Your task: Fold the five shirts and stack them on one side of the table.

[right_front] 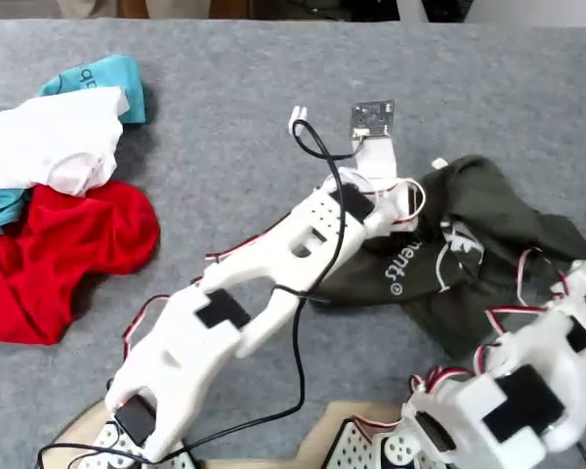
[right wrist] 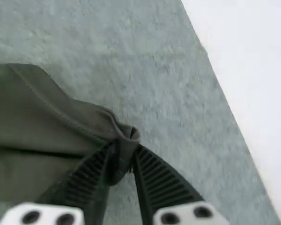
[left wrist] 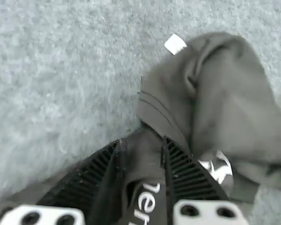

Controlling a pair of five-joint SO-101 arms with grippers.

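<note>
A dark green shirt (right_front: 479, 220) with white print lies crumpled on the grey table right of centre. My left gripper (right_front: 408, 202) is at its left side, part open around a fold of the cloth (left wrist: 141, 154) beside the print; a white tag (left wrist: 174, 44) sticks out of the collar beyond it. At the shirt's right corner, close to the table's right edge, my right gripper (right_front: 581, 259) is shut on a pinched hem (right wrist: 124, 157). A red shirt (right_front: 68, 244), a white shirt (right_front: 49, 137) and a teal shirt (right_front: 103, 78) lie heaped at the far left.
Bare grey felt (right_front: 234, 147) stretches between the heap and the green shirt. In the right wrist view the table's edge (right wrist: 220, 93) runs close past the pinched hem. A black cable (right_front: 295, 322) hangs along the left arm.
</note>
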